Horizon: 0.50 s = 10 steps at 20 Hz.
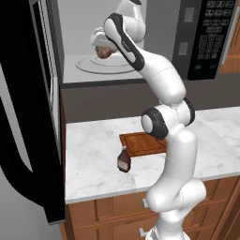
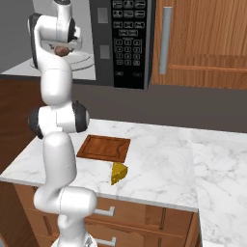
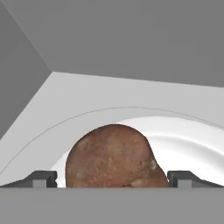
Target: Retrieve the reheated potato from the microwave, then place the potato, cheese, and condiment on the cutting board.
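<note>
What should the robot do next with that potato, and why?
Probably close the hand on the potato. The hand is open inside the microwave, one dark fingertip on each side of the potato, which sits on the white plate, so squeezing seems the next step before lifting it out.

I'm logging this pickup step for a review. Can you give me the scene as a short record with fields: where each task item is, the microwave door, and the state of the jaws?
potato: on the turntable inside the microwave, between the fingertips
gripper: inside the microwave, jaws open either side of the potato, not closed on it
microwave door: swung open
board: on the counter, nothing on it
cheese: on the counter, just off the board's near corner
bottle: upright on the counter, at the board's near left corner
</note>
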Tool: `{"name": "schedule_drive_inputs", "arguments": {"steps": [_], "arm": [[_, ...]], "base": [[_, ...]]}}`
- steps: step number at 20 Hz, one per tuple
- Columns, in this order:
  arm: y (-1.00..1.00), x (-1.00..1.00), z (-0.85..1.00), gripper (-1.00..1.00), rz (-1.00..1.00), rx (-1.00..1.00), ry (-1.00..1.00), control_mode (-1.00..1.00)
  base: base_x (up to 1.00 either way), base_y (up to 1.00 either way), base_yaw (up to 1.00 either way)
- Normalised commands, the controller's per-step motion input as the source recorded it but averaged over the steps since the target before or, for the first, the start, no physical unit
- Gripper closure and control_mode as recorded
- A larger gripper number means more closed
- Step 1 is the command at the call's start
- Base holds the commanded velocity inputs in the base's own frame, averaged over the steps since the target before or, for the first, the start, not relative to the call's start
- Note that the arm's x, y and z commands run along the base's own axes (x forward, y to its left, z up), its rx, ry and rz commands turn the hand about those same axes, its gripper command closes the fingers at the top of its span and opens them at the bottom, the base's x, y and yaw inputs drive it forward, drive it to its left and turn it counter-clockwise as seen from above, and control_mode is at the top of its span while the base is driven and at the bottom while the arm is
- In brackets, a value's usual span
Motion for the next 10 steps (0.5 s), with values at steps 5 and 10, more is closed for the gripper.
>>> {"name": "schedule_drive_inputs", "arguments": {"steps": [5, 10], "arm": [[0.04, 0.00, -0.16, -1.00, 0.05, 0.00, 0.00, -1.00], [0.06, 0.00, -0.18, -1.00, 0.06, 0.00, 0.00, -1.00]], "base": [[0.00, 0.00, 0.00], [0.00, 0.00, 0.00]]}}
